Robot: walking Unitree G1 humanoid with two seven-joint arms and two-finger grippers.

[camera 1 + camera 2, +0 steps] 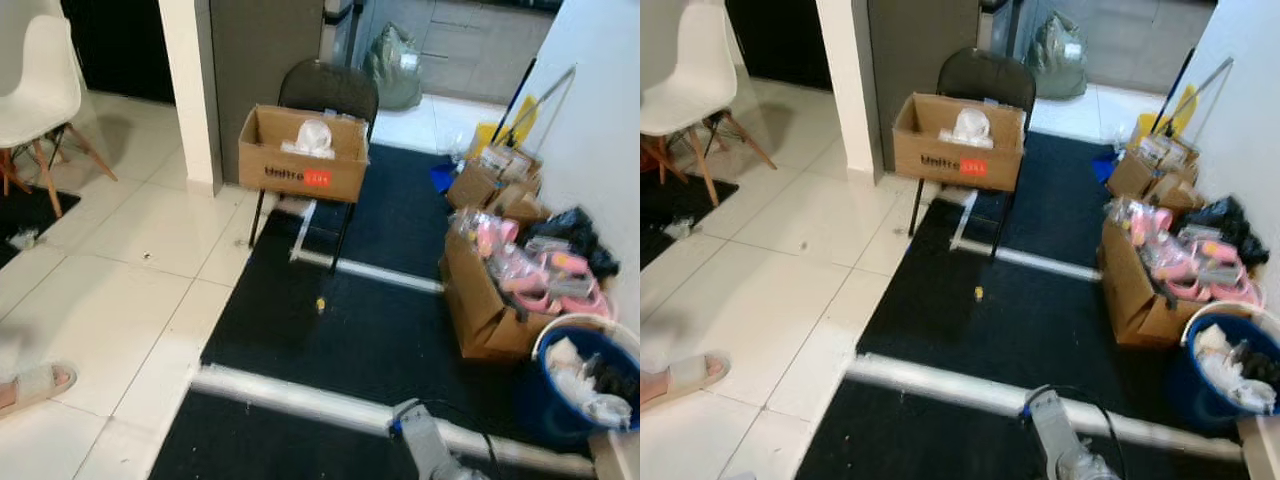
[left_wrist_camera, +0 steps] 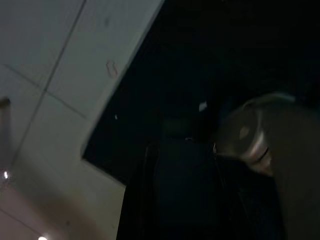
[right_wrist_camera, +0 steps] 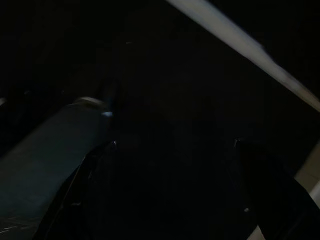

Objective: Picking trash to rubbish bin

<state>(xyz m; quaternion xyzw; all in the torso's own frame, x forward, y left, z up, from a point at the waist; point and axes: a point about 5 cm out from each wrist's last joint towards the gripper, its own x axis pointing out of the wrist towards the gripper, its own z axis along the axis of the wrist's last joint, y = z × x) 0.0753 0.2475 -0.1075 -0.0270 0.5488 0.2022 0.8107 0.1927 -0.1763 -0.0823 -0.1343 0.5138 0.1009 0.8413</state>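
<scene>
From the left eye view, a brown corrugated cardboard box printed "Unitree" sits on a black folding chair, crumpled clear plastic resting inside it. A tiny yellow scrap of trash lies on the black mat, out in the open. Far right, the round blue plastic rubbish bin with its white liner stands against the wall, beside an open cardboard box of pink items. Glossy white floor tiles spread to the left, under a white moulded chair.

Right eye view: a silver arm pokes in low, well short of the yellow scrap.

Left wrist view: very dark, black mat meeting pale tile; the left hand is a dim shape, and I cannot tell how its fingers stand.

Right wrist view: the right hand hangs over black mat, fingers spread wide apart, pinching nothing.
</scene>
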